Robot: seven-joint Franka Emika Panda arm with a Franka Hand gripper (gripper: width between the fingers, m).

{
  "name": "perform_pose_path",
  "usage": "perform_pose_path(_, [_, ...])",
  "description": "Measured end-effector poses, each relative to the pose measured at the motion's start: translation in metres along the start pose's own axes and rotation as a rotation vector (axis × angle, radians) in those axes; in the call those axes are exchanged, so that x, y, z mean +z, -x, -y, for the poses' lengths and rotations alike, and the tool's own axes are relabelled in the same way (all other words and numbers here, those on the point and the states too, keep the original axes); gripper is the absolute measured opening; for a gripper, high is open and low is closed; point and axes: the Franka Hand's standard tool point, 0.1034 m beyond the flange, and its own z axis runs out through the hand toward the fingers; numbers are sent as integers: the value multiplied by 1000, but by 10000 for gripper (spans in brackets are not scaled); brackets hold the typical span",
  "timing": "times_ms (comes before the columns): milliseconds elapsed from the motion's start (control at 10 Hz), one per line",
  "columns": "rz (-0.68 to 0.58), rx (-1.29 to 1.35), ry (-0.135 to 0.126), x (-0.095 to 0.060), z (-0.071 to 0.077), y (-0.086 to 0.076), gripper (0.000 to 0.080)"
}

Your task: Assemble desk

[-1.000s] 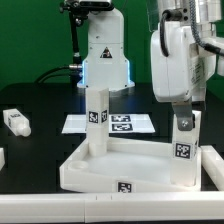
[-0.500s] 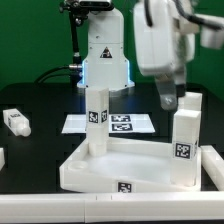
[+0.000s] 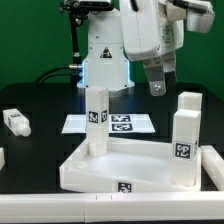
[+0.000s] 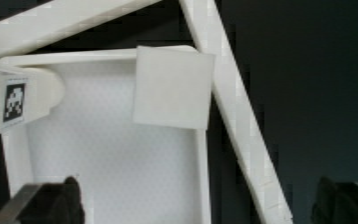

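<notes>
The white desk top (image 3: 85, 170) lies near the table's front with its rim up. Three square-post legs stand upright in its corner holes, one at the exterior view's left (image 3: 96, 120) and two at the right (image 3: 185, 135); two show a tag. My gripper (image 3: 158, 83) hangs open and empty, above and to the left of the right legs, apart from them. In the wrist view the desk top (image 4: 114, 150) shows from above with one leg (image 4: 176, 88) under the camera and the tagged leg (image 4: 16, 98) at the edge. My gripper (image 4: 197, 205) shows two dark fingertips (image 4: 51, 200) wide apart.
A loose white leg (image 3: 14, 121) lies at the exterior view's left and another white part (image 3: 2, 157) at the left edge. The marker board (image 3: 125, 124) lies behind the desk top. A white rail (image 3: 213, 165) runs along its right side. The robot base (image 3: 105, 55) stands at the back.
My gripper has risen from a right leg, up and toward the exterior view's left. The leg stays upright in the desk top.
</notes>
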Motion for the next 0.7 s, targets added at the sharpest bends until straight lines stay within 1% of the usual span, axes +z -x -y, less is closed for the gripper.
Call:
perform_pose_path(100, [-5, -25, -8, 1, 0, -7, 648])
perform_pose_path(200, [-6, -117, -13, -3, -4, -26, 648])
perform_pose_path(400, [-7, -349, -9, -15, -9, -63, 648])
perform_pose_path(500, [-11, -416, -11, -18, -11, -70, 648])
perform_pose_path(700, [-13, -457, -7, -16, -12, -68, 648])
